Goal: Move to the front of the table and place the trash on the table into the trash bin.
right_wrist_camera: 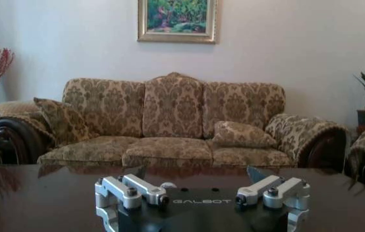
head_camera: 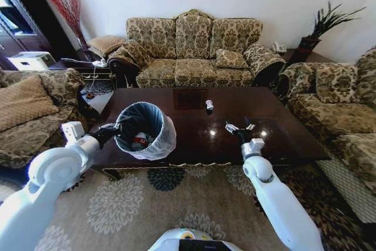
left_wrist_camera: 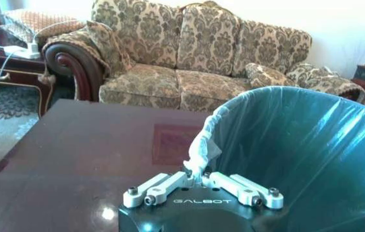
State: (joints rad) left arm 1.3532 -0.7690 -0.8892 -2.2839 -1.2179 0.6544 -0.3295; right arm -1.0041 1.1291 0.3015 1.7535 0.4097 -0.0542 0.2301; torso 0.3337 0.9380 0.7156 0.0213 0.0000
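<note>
The trash bin [head_camera: 154, 145], lined with a white bag, is at the front left of the dark brown table [head_camera: 276, 139]. My left gripper [head_camera: 110, 129] is shut on its rim, and the left wrist view shows the left gripper [left_wrist_camera: 197, 175] pinching the bag edge of the bin [left_wrist_camera: 298, 145]. A bottle with a red label [head_camera: 140, 140] lies inside. One small whitish piece of trash [head_camera: 209, 105] sits mid-table. My right gripper [head_camera: 239, 126] hovers open over the table's front right, short of that piece; the right wrist view shows the right gripper [right_wrist_camera: 195, 171] with spread jaws and nothing between them.
A patterned sofa [head_camera: 194, 51] stands behind the table, with armchairs at the left [head_camera: 29, 116] and right [head_camera: 341, 110]. A side table [head_camera: 88, 72] with cables is at the back left. A floral rug [head_camera: 176, 204] covers the floor in front.
</note>
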